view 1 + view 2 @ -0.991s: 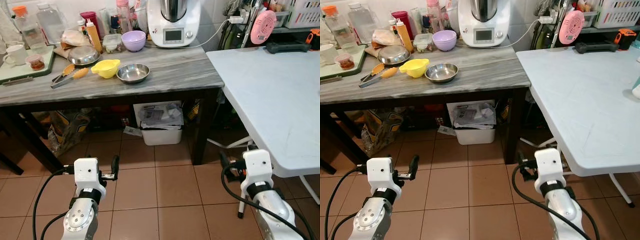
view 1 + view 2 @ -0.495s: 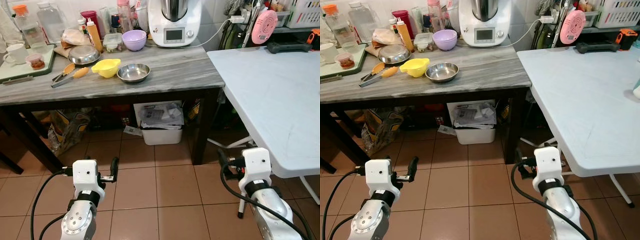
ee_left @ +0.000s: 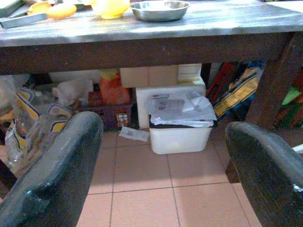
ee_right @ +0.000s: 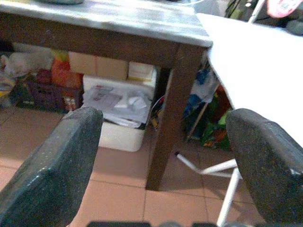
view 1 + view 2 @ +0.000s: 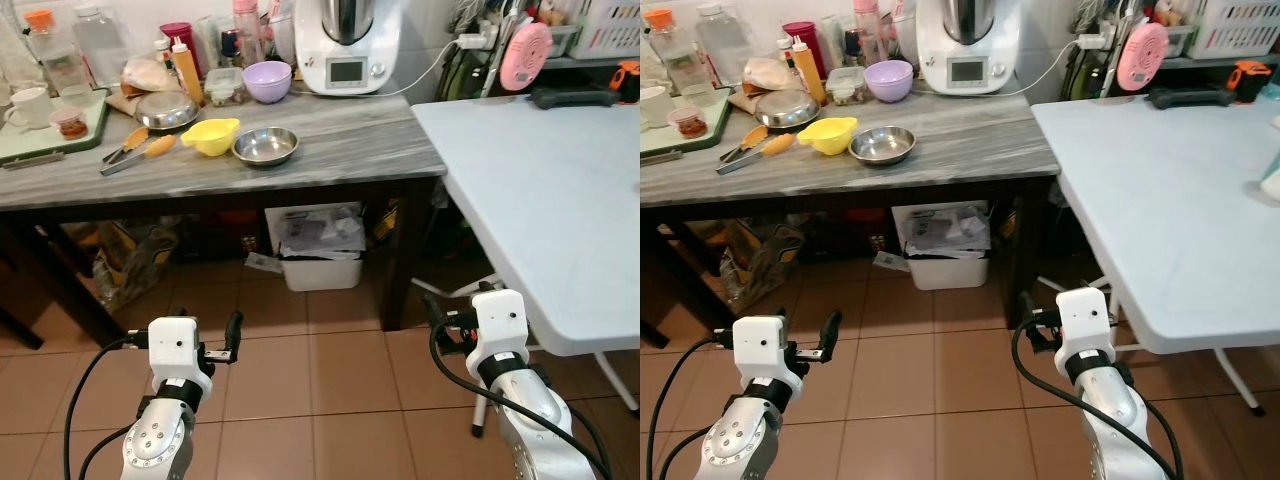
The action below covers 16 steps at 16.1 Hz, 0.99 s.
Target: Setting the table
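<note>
White folding table (image 5: 560,200) for the setting stands at the robot's right, its top bare on the near part; at its far edge lies a black tool (image 5: 575,96), and behind it is a pink round device (image 5: 526,55). Nearest the camera, both arms are held at about table-top height above the brown tiled floor (image 5: 300,380). Left gripper (image 3: 163,170): fingers spread wide, nothing between them, aimed under the counter. Right gripper (image 4: 163,165): fingers likewise spread wide and empty, near the folding table's front corner, not touching it.

Beyond the grippers, a marble-topped counter (image 5: 340,140) on dark wooden legs abuts the folding table's left side. Under it sit a white bin (image 5: 322,265) topped with crumpled paper, and bags to the left.

On the counter, from its front edge back: tongs with orange tips (image 5: 135,150), a yellow bowl (image 5: 211,135) just beside a steel bowl (image 5: 265,146), then a second steel dish (image 5: 166,109). Further back stand a purple bowl (image 5: 267,80), an orange sauce bottle (image 5: 187,70), a small lidded container (image 5: 226,85) and a white kitchen appliance (image 5: 348,45). At far left, a green tray (image 5: 40,140) carries a white mug (image 5: 27,108)
</note>
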### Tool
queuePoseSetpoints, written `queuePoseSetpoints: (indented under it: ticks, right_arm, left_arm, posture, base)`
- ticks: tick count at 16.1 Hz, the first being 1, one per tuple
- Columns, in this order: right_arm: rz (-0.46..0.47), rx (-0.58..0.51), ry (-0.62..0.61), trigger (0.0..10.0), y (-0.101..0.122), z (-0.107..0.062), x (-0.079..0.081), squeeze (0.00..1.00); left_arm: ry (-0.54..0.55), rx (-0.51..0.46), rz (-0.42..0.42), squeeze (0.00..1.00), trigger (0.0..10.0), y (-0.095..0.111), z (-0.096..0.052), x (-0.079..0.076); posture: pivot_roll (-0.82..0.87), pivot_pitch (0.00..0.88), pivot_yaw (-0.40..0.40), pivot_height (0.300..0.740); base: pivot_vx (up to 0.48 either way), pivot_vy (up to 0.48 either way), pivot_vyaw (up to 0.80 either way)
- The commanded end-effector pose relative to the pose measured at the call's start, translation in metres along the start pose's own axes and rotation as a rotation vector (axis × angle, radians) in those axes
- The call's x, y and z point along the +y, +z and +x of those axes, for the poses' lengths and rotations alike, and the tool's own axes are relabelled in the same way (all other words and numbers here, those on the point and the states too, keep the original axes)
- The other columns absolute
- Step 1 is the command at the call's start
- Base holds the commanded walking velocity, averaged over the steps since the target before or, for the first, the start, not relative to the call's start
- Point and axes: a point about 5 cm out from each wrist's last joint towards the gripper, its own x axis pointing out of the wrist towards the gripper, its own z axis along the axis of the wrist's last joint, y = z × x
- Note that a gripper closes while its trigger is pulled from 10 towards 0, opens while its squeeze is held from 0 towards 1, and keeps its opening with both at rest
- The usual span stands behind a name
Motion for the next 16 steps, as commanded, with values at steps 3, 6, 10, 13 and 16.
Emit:
queuePoseSetpoints:
  ticks: [3,6,10,13,16]
  right_arm:
    - [-0.002,-0.033,-0.01,10.0,0.01,0.002,-0.004,0.0]
    - [-0.012,-0.064,-0.007,10.0,0.018,0.005,-0.003,0.0]
    - [-0.033,-0.077,-0.013,10.0,0.021,0.005,-0.004,0.0]
    - [-0.036,-0.08,-0.017,10.0,0.022,0.006,-0.004,0.0]
    - [-0.034,-0.083,-0.019,10.0,0.023,0.006,-0.003,0.0]
  left_arm:
    - [-0.007,-0.009,-0.008,0.0,10.0,0.002,0.0,0.0]
    - [-0.012,-0.014,-0.015,0.0,10.0,0.004,0.002,-0.002]
    - [-0.016,-0.015,-0.019,0.0,10.0,0.005,0.003,-0.002]
    - [-0.016,-0.016,-0.015,0.0,10.0,0.006,0.005,-0.002]
    - [-0.014,-0.012,-0.012,0.0,10.0,0.005,0.005,-0.001]
  posture:
    - [-0.16,0.005,0.049,0.74]
    - [-0.16,0.009,0.049,0.74]
    - [-0.16,0.01,0.053,0.74]
    - [-0.16,0.007,0.057,0.74]
    - [-0.17,0.007,0.061,0.74]
  base:
    - [0.0,-0.325,0.0]
    - [0.0,-0.368,0.0]
    - [0.0,-0.368,0.0]
    - [0.0,-0.368,0.0]
    - [0.0,-0.368,0.0]
